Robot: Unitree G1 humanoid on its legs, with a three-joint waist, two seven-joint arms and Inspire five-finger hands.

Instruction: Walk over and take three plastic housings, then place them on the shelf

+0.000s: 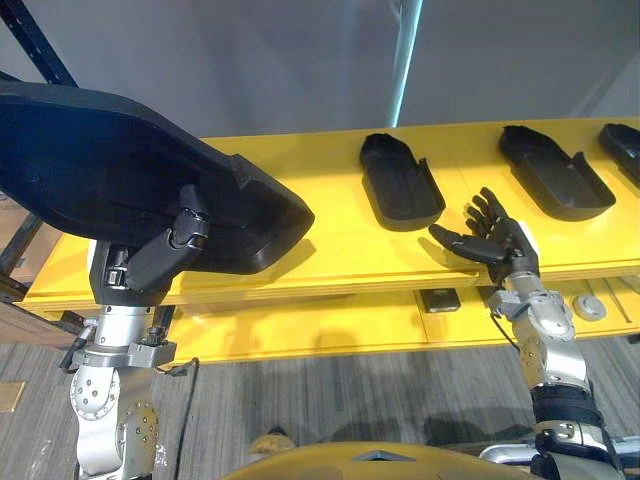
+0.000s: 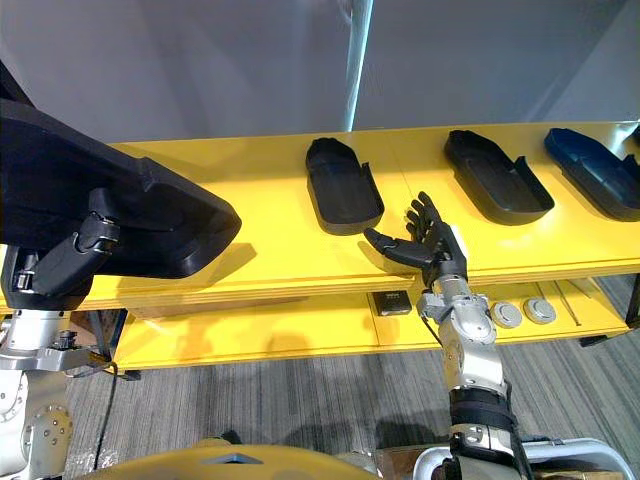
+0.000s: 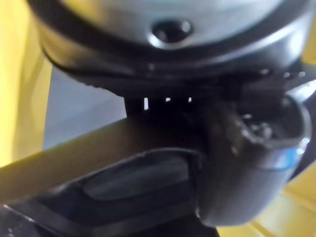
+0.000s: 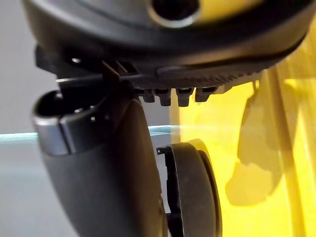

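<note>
Housing [image 1: 120, 170] clasped in left robot hand [image 1: 160, 255]; right robot hand [image 1: 500, 243] splayed, empty, over yellow shelf [image 1: 330, 250].

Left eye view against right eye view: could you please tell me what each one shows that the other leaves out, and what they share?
The left eye view takes in a tan flat piece on the floor at its left edge. The right eye view takes in the dark blue housing on the yellow shelf almost whole. Both show the left hand curled round a large black housing, the right hand open at the shelf's front edge, and two black housings lying on the shelf.
</note>
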